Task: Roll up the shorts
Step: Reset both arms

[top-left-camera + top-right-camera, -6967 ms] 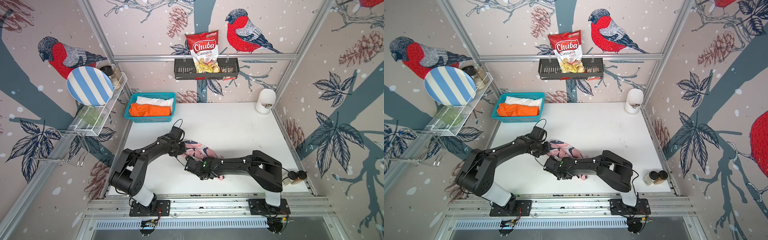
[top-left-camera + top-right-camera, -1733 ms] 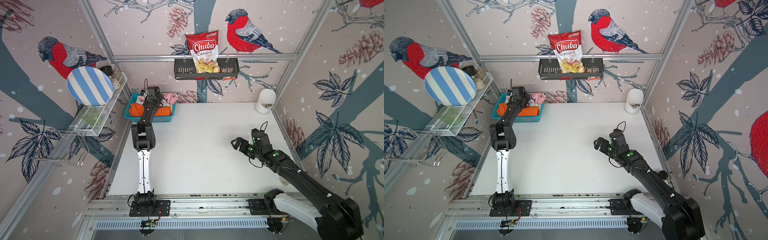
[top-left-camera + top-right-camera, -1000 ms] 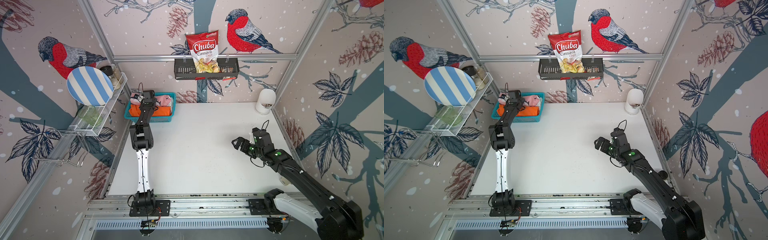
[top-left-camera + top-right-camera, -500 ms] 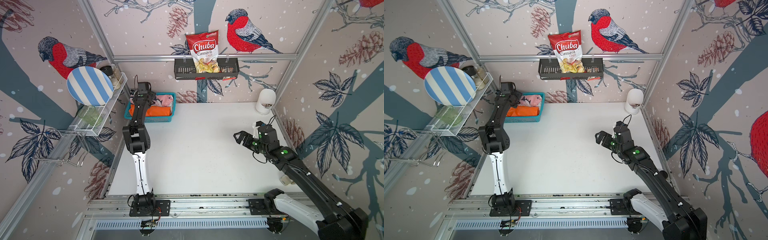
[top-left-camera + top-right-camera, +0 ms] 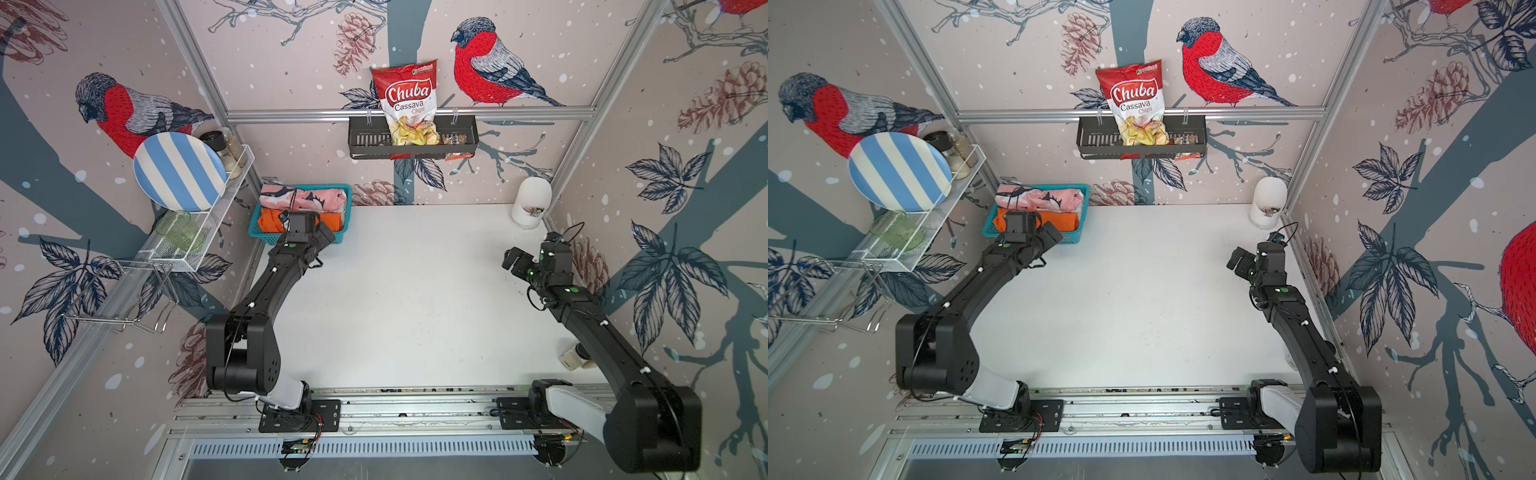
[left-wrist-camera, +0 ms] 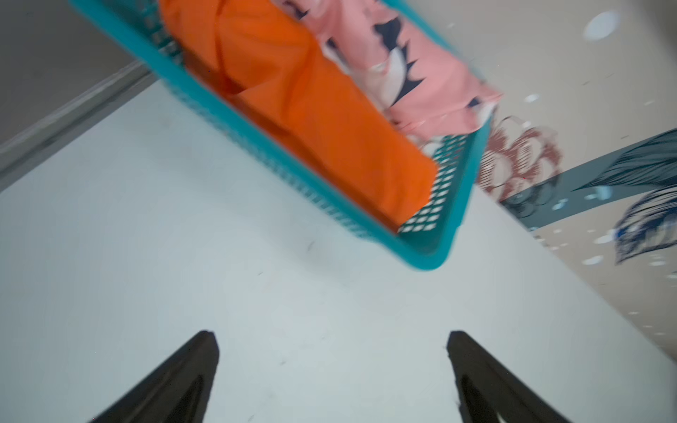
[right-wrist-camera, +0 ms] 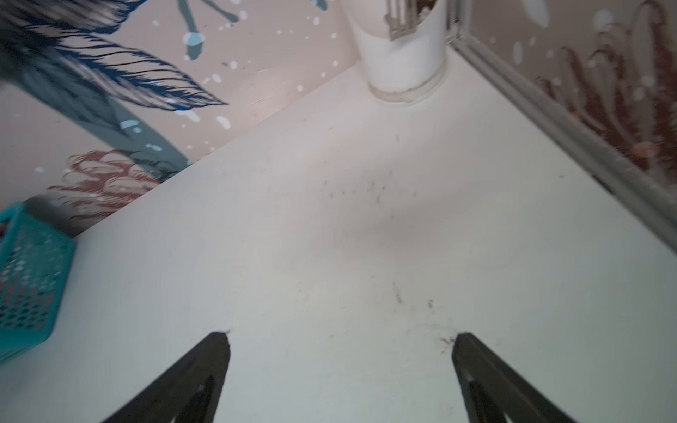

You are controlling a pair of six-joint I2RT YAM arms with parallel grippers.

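Shows a white table (image 5: 415,291) with a teal mesh basket (image 6: 458,205) in its far left corner, close to the back wall. Finds on the left wall a wire rack (image 5: 195,253) holding a blue-and-cream striped plate (image 5: 179,171) on edge, two spice jars (image 5: 224,147) at its far end and a green glass (image 5: 179,230) nearer. Sees on the back wall a black slotted shelf (image 5: 365,141) with a red Chuba Cassava Chips bag (image 5: 409,104) upright in it. Notes a white cutlery holder (image 5: 530,202) in the far right corner and small jars (image 5: 575,357) at the near right edge.
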